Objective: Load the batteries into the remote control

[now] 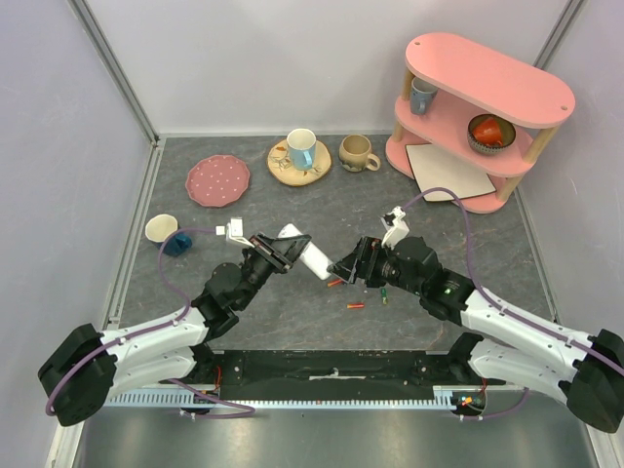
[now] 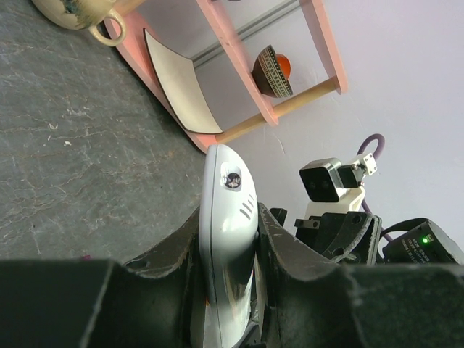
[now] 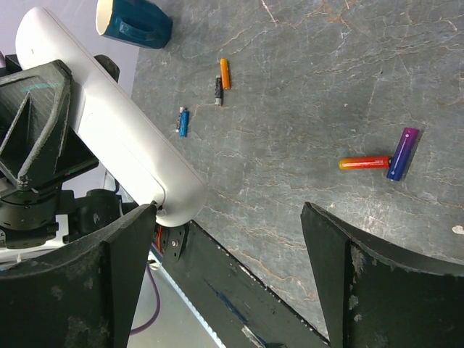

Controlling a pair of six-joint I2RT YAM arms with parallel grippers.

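Left end effector (image 2: 228, 250) pinches the slim white plastic remote control (image 2: 226, 203) at centre frame; the spread, empty right end effector (image 3: 228, 217) alongside could knock it loose.

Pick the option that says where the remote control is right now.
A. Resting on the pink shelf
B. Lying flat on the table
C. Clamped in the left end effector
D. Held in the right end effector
C: the left end effector is shut on the white remote control, its fingers pressing on both sides, while the right end effector stands open with nothing between its fingers.
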